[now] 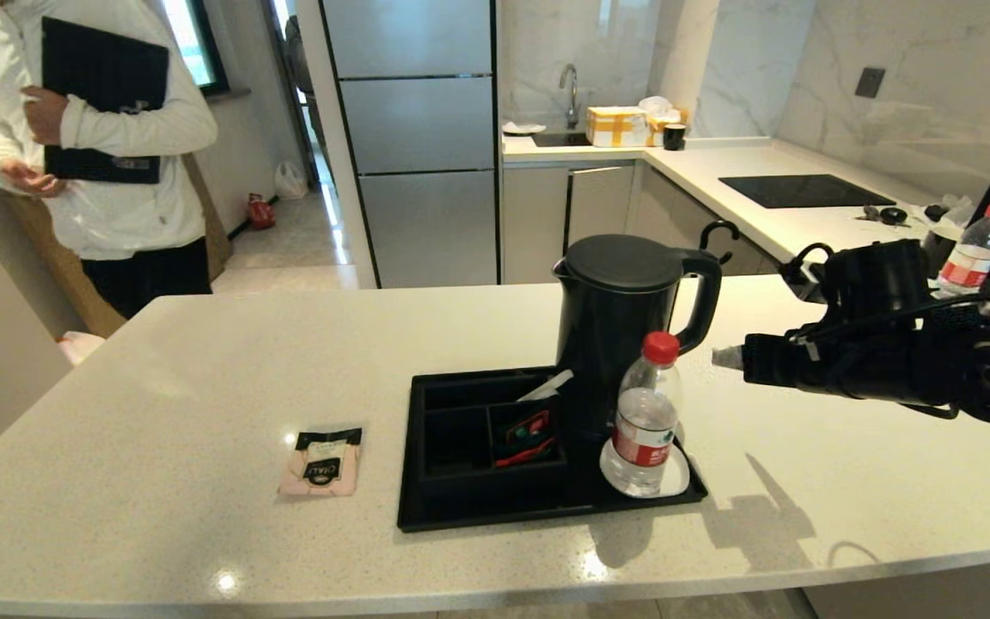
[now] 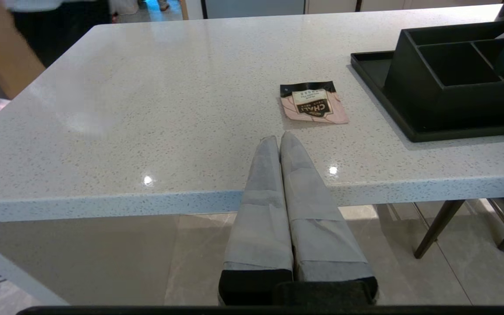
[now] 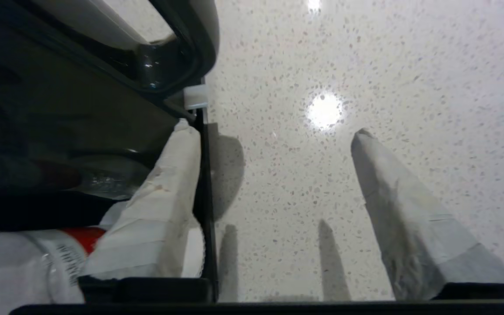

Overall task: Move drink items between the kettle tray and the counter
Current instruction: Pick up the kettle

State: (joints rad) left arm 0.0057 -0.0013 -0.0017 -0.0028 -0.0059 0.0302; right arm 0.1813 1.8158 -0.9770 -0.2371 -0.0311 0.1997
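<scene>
Kettle (image 1: 620, 331) upright on tray (image 1: 546, 507), handle turned toward right end effector (image 1: 727, 358).

Sachet (image 1: 321, 462) flat on bench (image 1: 203, 361), just left of tray. Right end effector tilted down, just beside handle loop, spread wide, holding nothing. Left end effector (image 2: 280, 140) parked near bench edge, closed, empty, pointing at sachet.

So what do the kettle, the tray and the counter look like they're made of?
The kettle looks like glossy black plastic or coated metal; it shows clear reflections. The tray looks like black matte plastic or leatherette; I cannot tell which. The counter looks like polished stone or quartz: off-white, finely speckled, mirroring the ceiling lights.
</scene>
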